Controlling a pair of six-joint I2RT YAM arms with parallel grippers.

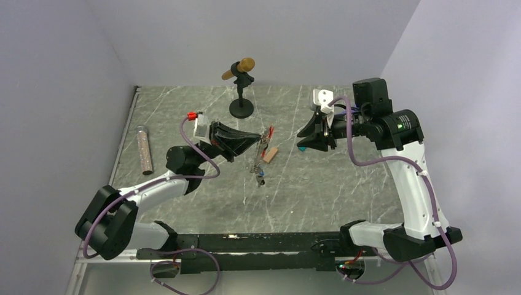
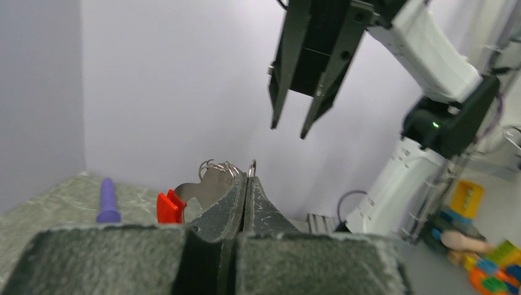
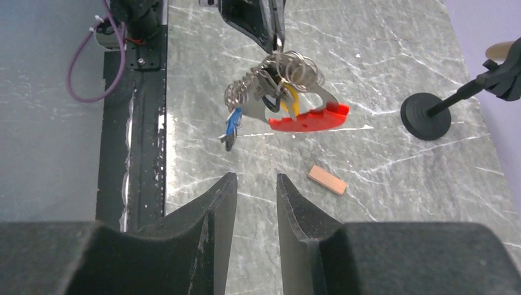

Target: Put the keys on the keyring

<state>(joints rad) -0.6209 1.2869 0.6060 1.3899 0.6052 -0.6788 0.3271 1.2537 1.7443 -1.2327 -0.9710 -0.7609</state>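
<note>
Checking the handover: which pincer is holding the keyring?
The left pincer: its jaws are shut on the silvery rings of the keyring, whose red clip hangs beside them. The right pincer is open, empty and apart from it.

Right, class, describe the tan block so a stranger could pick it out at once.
Start at the grey marbled table, then the black round-based stand near its far edge. Nearer than it, beside the hanging keyring, the tan block lies flat: a small plain oblong, neither red nor silvery like that bunch.
</note>
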